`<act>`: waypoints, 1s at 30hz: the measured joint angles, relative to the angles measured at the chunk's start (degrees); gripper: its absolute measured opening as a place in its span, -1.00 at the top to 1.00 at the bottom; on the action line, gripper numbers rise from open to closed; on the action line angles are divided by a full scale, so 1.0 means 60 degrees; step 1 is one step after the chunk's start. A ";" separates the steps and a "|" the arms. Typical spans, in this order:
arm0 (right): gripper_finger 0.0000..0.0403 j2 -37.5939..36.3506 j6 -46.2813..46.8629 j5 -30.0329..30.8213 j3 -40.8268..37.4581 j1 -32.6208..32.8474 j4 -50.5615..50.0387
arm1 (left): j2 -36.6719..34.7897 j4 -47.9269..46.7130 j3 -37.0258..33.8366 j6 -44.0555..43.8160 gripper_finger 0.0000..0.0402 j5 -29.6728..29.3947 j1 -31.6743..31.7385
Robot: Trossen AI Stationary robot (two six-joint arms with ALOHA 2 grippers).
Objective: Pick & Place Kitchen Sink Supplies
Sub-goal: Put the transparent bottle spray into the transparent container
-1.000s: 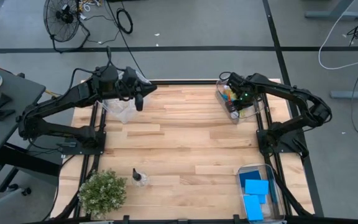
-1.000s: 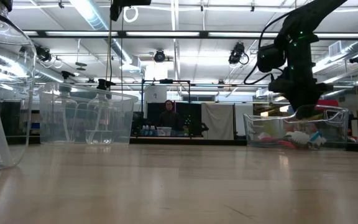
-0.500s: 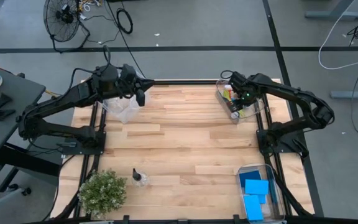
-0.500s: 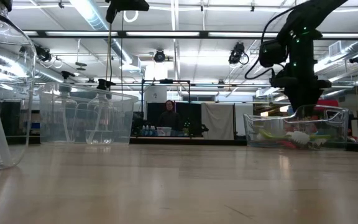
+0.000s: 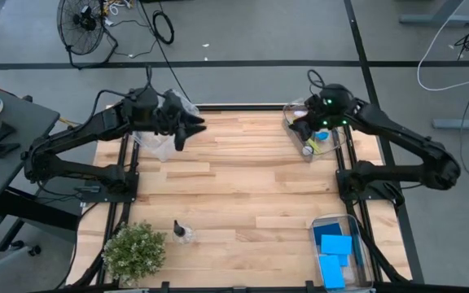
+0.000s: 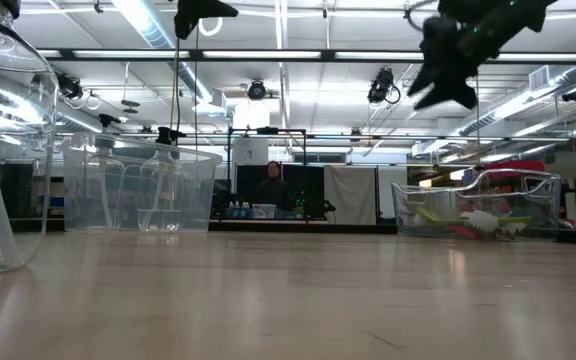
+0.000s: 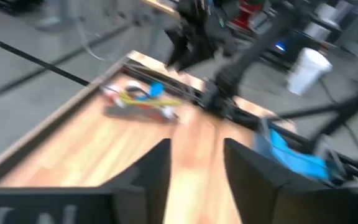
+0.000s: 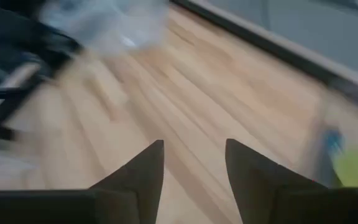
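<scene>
Brushes [image 5: 314,138] in yellow-green, blue, red and grey lie together inside a clear bin [image 5: 337,143] at the 1 o'clock corner of the wooden table [image 5: 234,195] in the high view; the low view shows the same bin [image 6: 473,208] at the right with the brush bristles and handles resting on its floor. 3 flat blue sponges [image 5: 335,248] sit in a second clear bin [image 5: 363,244] at about 5 o'clock, by the table's near-right edge. 1 small clear bottle [image 5: 181,233] with a black top stands alone on the wood at about 7 o'clock, just beside a bushy green potted plant [image 5: 134,251]. A third clear bin [image 5: 159,143] occupies the 11 o'clock corner; bottle outlines show through its wall in the low view [image 6: 138,190]. The right gripper [image 5: 301,129] hangs above the brush bin, raised clear of it; its wrist view shows both fingers [image 8: 143,174] parted with only bare wood between them, holding nothing. The left gripper [image 5: 182,132] hovers beside the 11 o'clock bin, its fingers [image 7: 148,174] likewise spread apart and empty. A person [image 6: 272,188] stands in the room beyond the table.
</scene>
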 joint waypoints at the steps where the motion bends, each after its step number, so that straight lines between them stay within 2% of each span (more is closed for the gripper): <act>1: 0.16 -0.0124 -0.0103 -0.0113 0.0000 0.0145 0.0312 | 0.0000 -0.0085 0.0000 0.0004 0.17 0.0252 -0.0001; 7: 0.17 -0.0525 -0.0202 -0.0391 0.0000 0.1080 0.1398 | 0.0000 -0.0526 0.0000 0.0521 -0.23 0.2170 -0.0029; 9: 0.17 -0.0539 -0.0212 -0.0381 0.0000 0.1335 0.1500 | 0.0000 -0.0694 0.0000 0.0884 -0.32 0.2756 -0.0215; 13: 0.17 -0.0476 -0.0207 -0.0374 0.0000 0.1600 0.1470 | 0.0000 -0.1246 0.0004 0.1581 -0.41 0.3238 -0.0906; 19: 0.17 -0.0421 0.0086 -0.0353 0.0000 0.1852 0.1393 | 0.0000 -0.1771 0.0004 0.2657 -0.42 0.3269 -0.2242; 24: 0.17 -0.0417 0.0093 -0.0151 0.0000 0.2010 0.1130 | 0.0000 -0.1817 0.0004 0.2508 -0.43 0.3180 -0.3231; 30: 0.17 -0.0417 0.0082 0.0497 0.0000 0.2213 0.0905 | 0.0000 -0.1817 0.0004 0.2445 -0.43 0.2634 -0.4599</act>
